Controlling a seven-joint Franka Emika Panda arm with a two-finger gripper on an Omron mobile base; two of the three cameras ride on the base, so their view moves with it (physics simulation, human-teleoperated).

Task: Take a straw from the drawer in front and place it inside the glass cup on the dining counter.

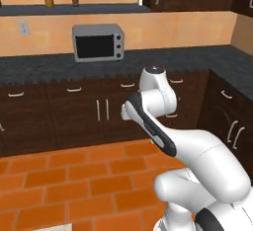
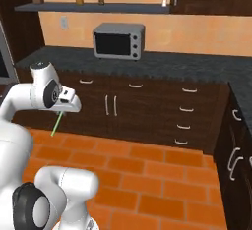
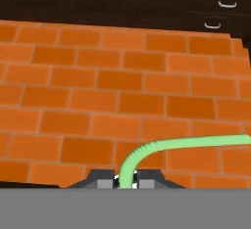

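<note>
A: What is the gripper [image 3: 126, 183] doing?

B: Its fingers are clamped on the straw [image 3: 162, 147]. In the hand view the green straw rises between the two dark tips, bends at its ribbed part and runs off toward the right edge.

A: Where is it in the room?

B: Held in the air above the orange brick floor [image 3: 98, 91]. In the right base view the straw [image 2: 57, 122] hangs as a thin slanted line below the hand, in front of the dark cabinets [image 2: 142, 111]. In the left base view just a speck of green shows beside the forearm; the gripper itself is hidden behind the arm.

A: And around it?

B: Dark cabinets with silver handles run along the wall under a black speckled counter [image 1: 44, 67]. A silver microwave [image 1: 98, 42] stands on that counter. Above it a shelf [image 2: 93, 8] carries a few small jars. All the drawers [image 2: 189, 108] I can see look closed.
</note>
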